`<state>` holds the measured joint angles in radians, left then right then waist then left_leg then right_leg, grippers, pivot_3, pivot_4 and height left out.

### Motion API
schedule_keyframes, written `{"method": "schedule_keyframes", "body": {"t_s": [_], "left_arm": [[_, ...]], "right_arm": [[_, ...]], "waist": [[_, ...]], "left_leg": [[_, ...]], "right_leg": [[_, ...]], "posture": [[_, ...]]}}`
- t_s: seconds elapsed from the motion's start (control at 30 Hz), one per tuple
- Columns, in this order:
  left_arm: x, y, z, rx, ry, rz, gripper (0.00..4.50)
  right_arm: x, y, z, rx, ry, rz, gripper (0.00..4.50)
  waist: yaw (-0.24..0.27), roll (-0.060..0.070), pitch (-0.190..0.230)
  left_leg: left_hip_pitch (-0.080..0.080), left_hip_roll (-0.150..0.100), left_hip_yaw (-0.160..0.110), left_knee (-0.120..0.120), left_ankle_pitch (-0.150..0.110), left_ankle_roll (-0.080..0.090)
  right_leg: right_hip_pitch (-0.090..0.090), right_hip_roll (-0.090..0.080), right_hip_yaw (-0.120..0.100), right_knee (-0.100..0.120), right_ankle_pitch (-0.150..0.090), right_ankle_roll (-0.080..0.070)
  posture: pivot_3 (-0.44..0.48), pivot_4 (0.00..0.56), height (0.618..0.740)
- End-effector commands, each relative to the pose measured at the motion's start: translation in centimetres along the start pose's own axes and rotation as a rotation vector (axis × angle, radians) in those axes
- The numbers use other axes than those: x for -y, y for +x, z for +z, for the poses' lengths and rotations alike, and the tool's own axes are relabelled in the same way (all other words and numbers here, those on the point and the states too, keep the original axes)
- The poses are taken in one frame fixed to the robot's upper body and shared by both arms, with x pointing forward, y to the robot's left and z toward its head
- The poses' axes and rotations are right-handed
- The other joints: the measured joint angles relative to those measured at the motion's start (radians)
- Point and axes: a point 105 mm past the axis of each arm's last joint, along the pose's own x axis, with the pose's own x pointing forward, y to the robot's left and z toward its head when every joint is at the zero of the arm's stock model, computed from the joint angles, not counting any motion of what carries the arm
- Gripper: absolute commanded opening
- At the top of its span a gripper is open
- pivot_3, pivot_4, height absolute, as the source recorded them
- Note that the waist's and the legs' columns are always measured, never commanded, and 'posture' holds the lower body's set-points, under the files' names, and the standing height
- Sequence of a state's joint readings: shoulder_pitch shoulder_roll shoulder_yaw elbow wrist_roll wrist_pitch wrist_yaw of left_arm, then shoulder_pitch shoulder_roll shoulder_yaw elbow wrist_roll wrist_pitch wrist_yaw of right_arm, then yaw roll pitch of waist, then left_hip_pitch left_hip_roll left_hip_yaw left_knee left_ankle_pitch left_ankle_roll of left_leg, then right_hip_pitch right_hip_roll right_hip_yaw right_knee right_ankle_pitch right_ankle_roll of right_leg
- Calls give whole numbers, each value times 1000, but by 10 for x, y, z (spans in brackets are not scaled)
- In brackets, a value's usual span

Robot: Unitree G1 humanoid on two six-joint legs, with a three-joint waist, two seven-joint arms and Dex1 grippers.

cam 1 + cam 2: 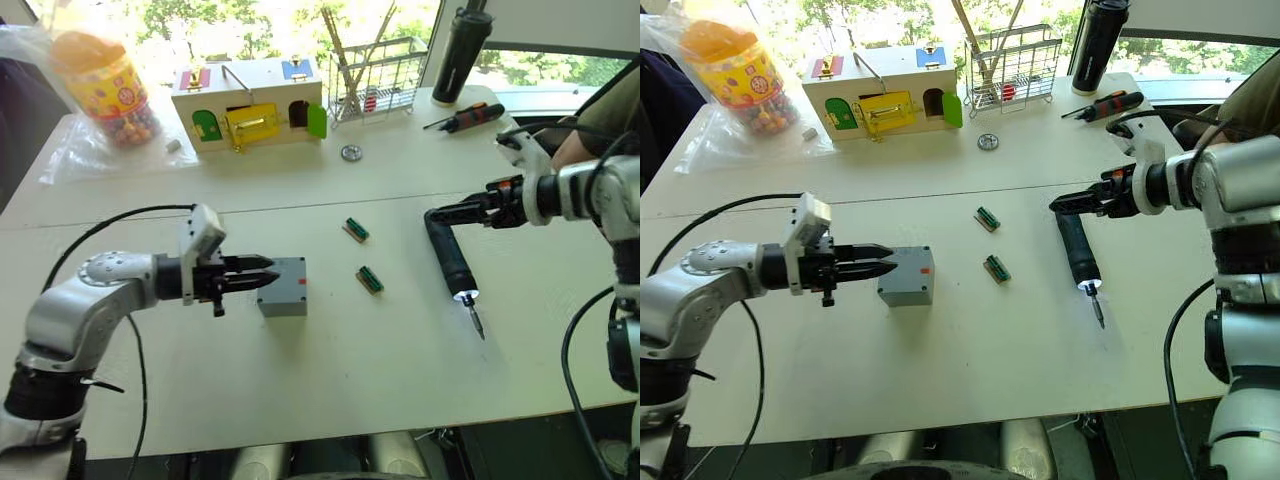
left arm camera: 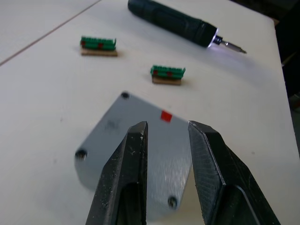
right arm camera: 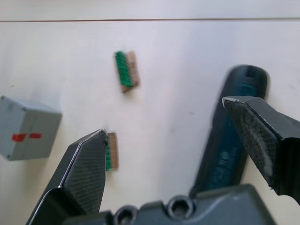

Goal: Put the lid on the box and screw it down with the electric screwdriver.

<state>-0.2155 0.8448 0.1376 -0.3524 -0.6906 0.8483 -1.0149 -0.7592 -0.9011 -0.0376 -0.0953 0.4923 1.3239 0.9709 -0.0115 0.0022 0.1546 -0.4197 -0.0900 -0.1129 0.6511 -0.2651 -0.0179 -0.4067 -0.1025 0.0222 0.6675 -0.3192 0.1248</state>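
Observation:
The grey box [image 1: 283, 300] stands left of the table's middle. Its top face is the lid [image 2: 108, 126], a flat grey plate with corner screw holes and a small red mark, lying flush on the box. My left gripper [image 1: 274, 273] hovers at the box's left edge just above the lid, open by a narrow gap with nothing between its fingers. The dark electric screwdriver [image 1: 450, 255] lies flat on the table to the right, its bit [image 1: 475, 322] toward me and a light glowing at the tip. At its far butt end my right gripper [image 1: 432, 213] is wide open, with one fingertip [image 3: 255, 126] over the handle.
Two small green connector blocks [image 1: 355, 229] [image 1: 370, 279] lie between box and screwdriver. At the back stand a wooden box with coloured doors [image 1: 250, 105], a wire rack [image 1: 375, 80], a black bottle [image 1: 460, 55], a black-and-orange screwdriver [image 1: 465, 117] and a candy jar [image 1: 105, 85].

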Motion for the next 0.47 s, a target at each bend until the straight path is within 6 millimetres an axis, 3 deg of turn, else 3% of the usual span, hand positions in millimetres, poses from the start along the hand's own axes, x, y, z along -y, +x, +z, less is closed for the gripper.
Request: {"method": "schedule_keyframes", "body": {"t_s": [0.03, 0.2, 0.3, 0.47], "left_arm": [[2, -24, -12, -30, -58, 39, 1326], [3, -42, -37, -78, -129, 117, 1326], [11, -45, -53, -119, -172, 100, 1326], [22, -44, -70, -147, -239, 68, 1326]], "right_arm": [[-50, -12, 5, 267, -242, 61, 4458], [-91, -14, -68, 122, -23, 304, 4458], [-89, -10, -91, 92, 50, 275, 4458], [-97, -3, -114, 15, 30, 285, 4458]], "waist": [[2, -2, -1], [8, -1, -1], [16, -2, -1], [18, -1, -1]], "left_leg": [[0, 0, 0, 0, 0, -1], [2, 0, -1, 2, 0, 0], [15, 0, 0, -1, -5, 8], [15, 1, 1, -2, -5, 8]], "right_leg": [[0, 0, 0, 0, 0, 0], [5, -1, 0, 0, 0, -1], [18, -1, 0, -4, 1, -1], [16, 0, 1, -4, 1, -1]], "posture": [[0, 150, 740], [0, 150, 740], [0, 150, 740], [0, 150, 740]]}}
